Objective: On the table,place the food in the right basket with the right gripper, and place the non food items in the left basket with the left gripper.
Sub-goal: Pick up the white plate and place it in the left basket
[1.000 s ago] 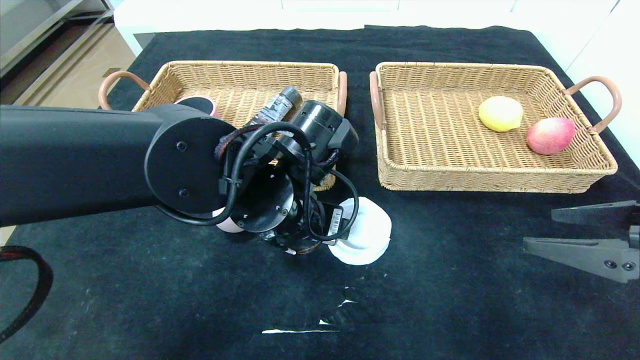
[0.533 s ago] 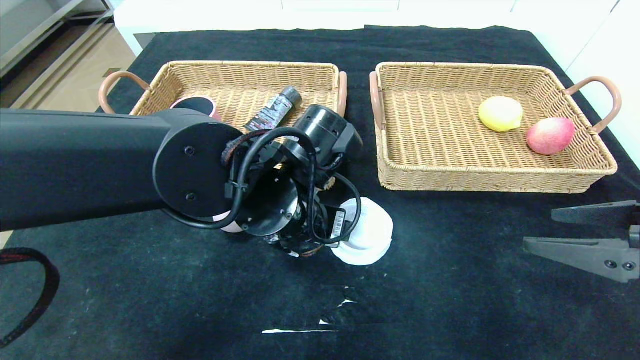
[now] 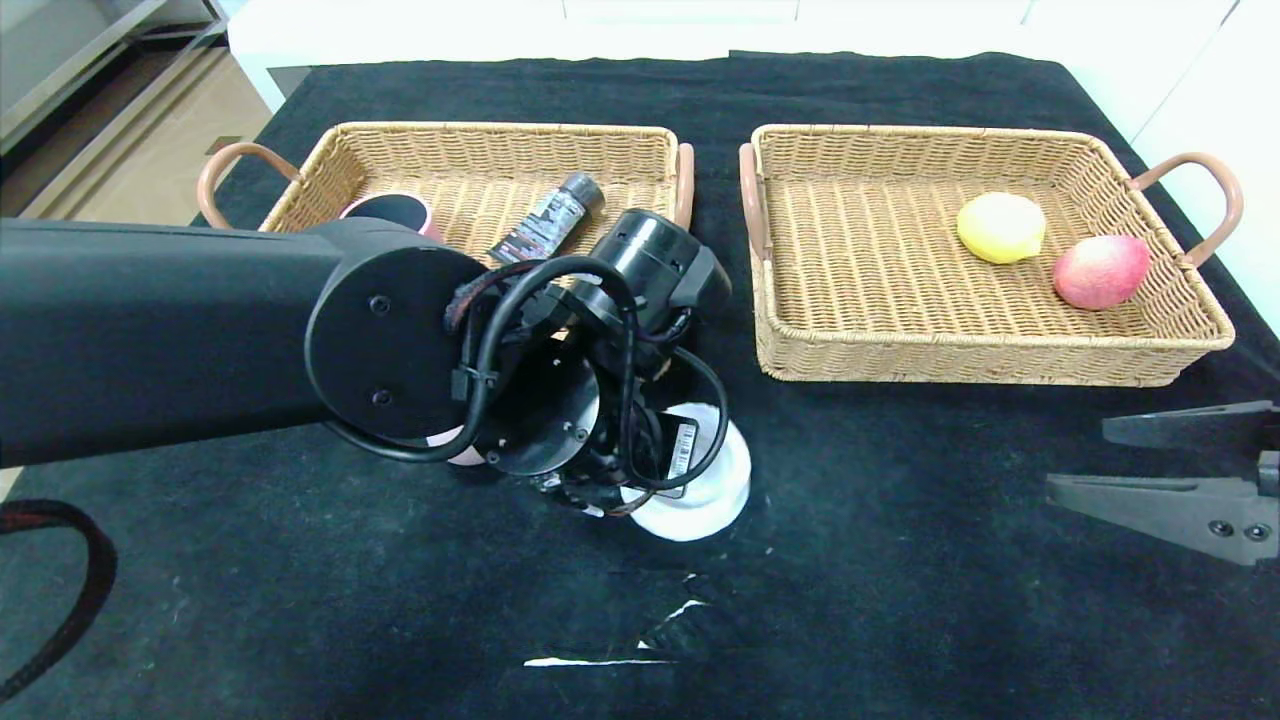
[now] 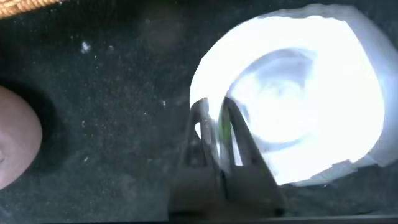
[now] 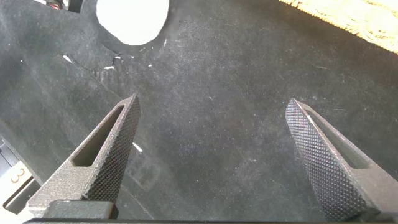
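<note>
White dish (image 3: 700, 495) sits on the table (image 3: 900, 560) just before the left basket (image 3: 480, 170). We have the left gripper (image 4: 214, 134) with fingers pinched together on the dish's rim, seemingly a thin edge grip. To do this well, we lift straight up, keep the dish level, and clear the basket's near wall before releasing beside the tube (image 3: 547, 217). Mauve ball (image 4: 15, 140) lies beside. Right gripper (image 5: 211, 143) is parked on the right, fingers wide apart, holding nothing.

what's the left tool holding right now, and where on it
The left tool is shut on the rim of the white dish, near its edge. The right tool is open and holds nothing.
</note>
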### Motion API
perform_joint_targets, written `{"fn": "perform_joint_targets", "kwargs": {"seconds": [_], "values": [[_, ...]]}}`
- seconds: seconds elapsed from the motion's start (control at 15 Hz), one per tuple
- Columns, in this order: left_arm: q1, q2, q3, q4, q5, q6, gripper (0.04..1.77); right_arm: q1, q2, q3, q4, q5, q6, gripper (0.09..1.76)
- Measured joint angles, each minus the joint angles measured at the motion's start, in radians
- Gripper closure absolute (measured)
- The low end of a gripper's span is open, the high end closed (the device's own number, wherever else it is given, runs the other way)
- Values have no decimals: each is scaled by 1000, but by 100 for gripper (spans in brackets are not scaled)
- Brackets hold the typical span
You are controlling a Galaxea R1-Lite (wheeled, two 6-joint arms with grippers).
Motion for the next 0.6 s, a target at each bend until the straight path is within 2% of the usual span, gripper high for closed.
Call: {"fn": "perform_joint_targets", "kwargs": {"seconds": [0.6], "values": [[-5, -2, 0, 2, -6, -8, 169, 0, 0, 0, 0, 0, 0, 14]]}}
